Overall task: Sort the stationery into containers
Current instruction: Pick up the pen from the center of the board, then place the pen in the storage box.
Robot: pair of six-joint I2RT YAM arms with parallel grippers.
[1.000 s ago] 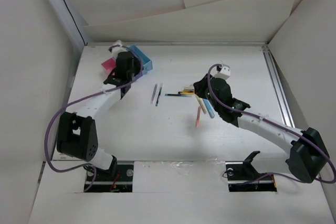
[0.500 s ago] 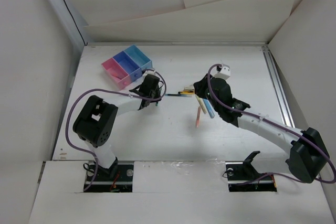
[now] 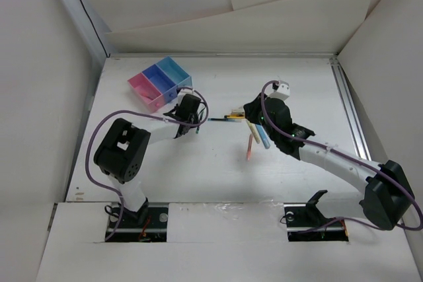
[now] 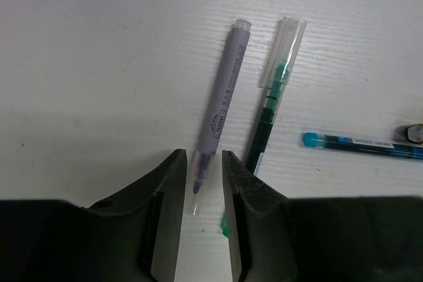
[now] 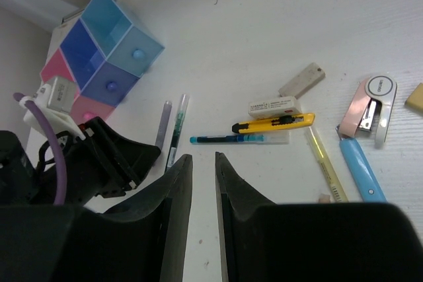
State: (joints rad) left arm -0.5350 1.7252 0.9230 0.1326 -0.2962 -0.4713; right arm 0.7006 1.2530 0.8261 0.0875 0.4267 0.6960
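The three joined containers, pink [image 3: 141, 86], purple-blue [image 3: 158, 78] and light blue [image 3: 175, 70], stand at the back left. My left gripper [image 3: 187, 115] is low over two pens. In the left wrist view it [image 4: 203, 186] is open, with its jaws on either side of the near tip of a purple pen [image 4: 223, 97]. A green pen [image 4: 271, 110] lies beside it. My right gripper [image 5: 203, 158] is narrowly open and empty, above the table near a teal pen [image 5: 228, 139].
A yellow box cutter [image 5: 274, 123], a white eraser [image 5: 274, 106], a beige eraser [image 5: 301, 80], a pink stapler [image 5: 370, 107], a pale-yellow stick [image 5: 327, 166] and a light-blue stick [image 5: 362, 170] lie in a cluster. An orange pen [image 3: 249, 146] lies nearer the front.
My left arm swung from over the containers down to the two pens, then barely moved. The right arm has not moved.
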